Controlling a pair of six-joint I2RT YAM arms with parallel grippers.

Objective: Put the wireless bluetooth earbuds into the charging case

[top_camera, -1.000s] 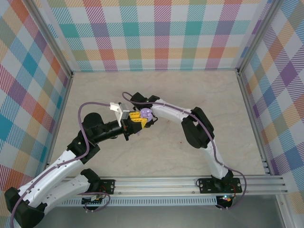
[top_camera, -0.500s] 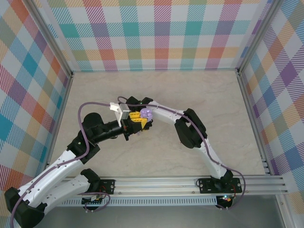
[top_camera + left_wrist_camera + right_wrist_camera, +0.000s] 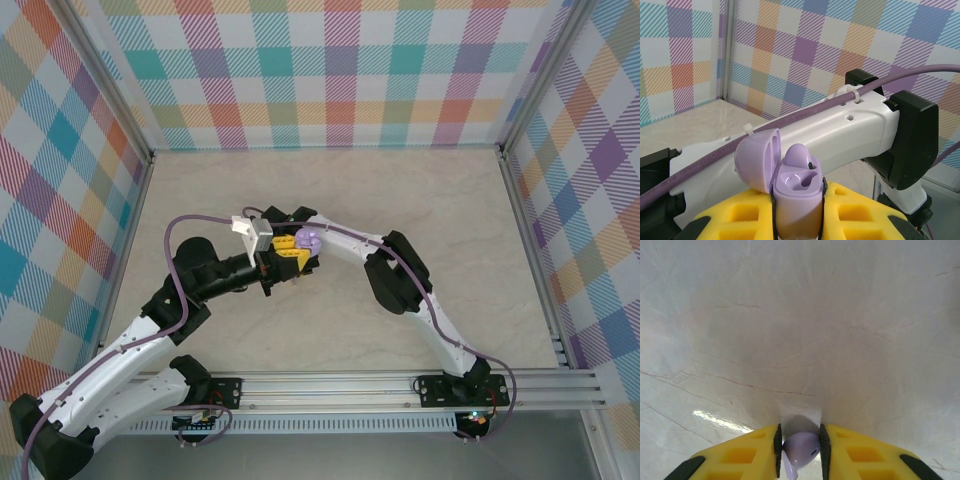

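While the left gripper [image 3: 797,202] is clamped on the case [image 3: 796,200], holding it upright between yellow pads [image 3: 862,212] with the lid [image 3: 757,159] swung open to the left, one earbud [image 3: 799,156] already sits in the rear socket and the front socket is bare. Just behind the case crosses the right arm [image 3: 840,127], so the two wrists are crowded together above the table [image 3: 450,200]. Lower down, the right gripper [image 3: 799,442] is closed on the second earbud [image 3: 802,447], pinched at the very tips of its fingers [image 3: 747,455]; beneath it lies bare table, not the case. That pinch looks shallow, so the second earbud could twist or drop on the way over. If its stem arrives tilted or off the bare socket, it could jam on the rim, nudge the seated earbud, or push the case askew in its pads. A careless approach could also knock the lid shut, and the arms could bump each other.
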